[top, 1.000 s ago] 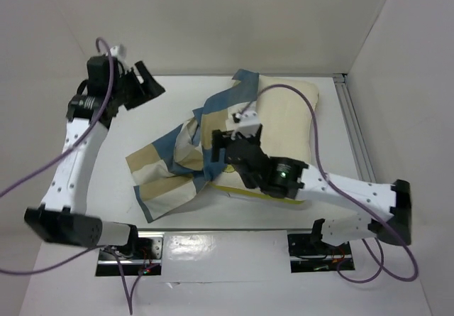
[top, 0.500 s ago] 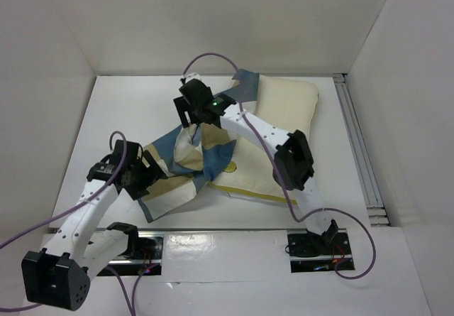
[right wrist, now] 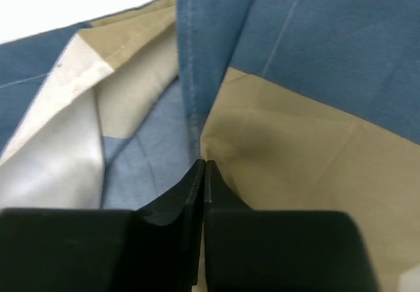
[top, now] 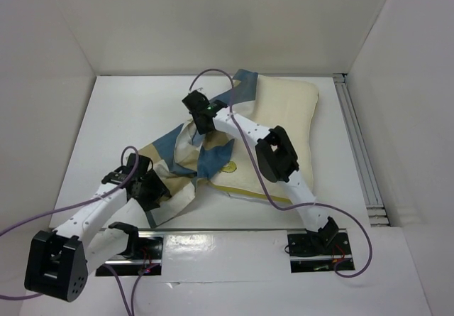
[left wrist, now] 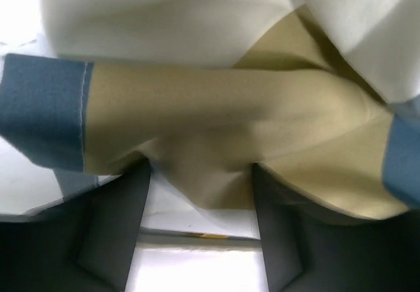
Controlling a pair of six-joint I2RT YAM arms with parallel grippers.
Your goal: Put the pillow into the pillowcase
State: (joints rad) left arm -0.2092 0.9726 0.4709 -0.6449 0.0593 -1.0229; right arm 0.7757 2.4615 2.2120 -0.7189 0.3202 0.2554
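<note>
While we pinch the pillowcase [right wrist: 282,141] — slip risk
Our right gripper [right wrist: 202,174] clamps its blue edge, left gripper [left wrist: 200,174] gapes round a fold — a hard tug may free it.

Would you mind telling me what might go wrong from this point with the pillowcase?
The right gripper is shut on only the blue edge of the pillowcase, at its very tips; a pull may slip it free. The left gripper stands open around a bunched tan fold; closing could pinch several layers and seal the opening. The crumpled cloth overlaps the pillow, which may get dragged.
</note>
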